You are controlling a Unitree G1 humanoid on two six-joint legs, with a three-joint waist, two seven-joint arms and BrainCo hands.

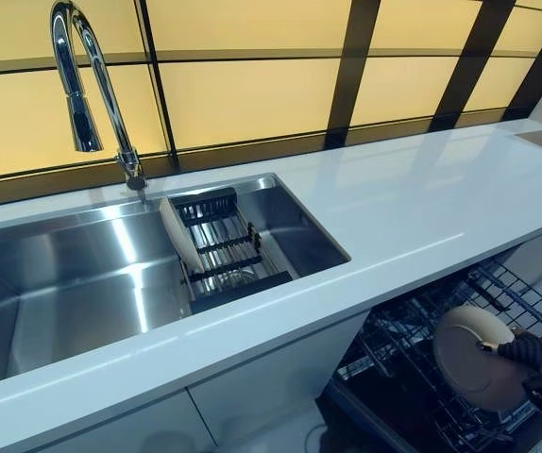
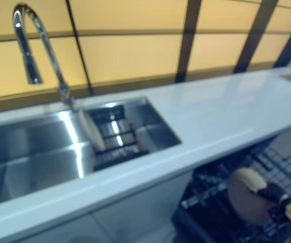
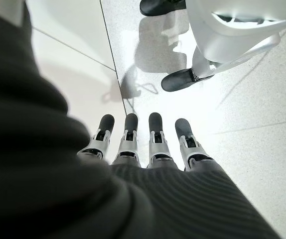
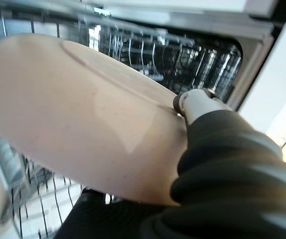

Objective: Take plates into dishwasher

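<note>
My right hand is shut on a beige plate and holds it over the pulled-out dishwasher rack at the lower right. In the right wrist view the plate fills the picture, with my thumb on its face and the rack wires behind. A second beige plate stands on edge in the black dish rack inside the steel sink. My left hand shows only in the left wrist view, fingers straight, over the floor, holding nothing.
A white counter runs to the right of the sink. A chrome tap stands behind the sink. White cabinet fronts lie below the counter, left of the dishwasher.
</note>
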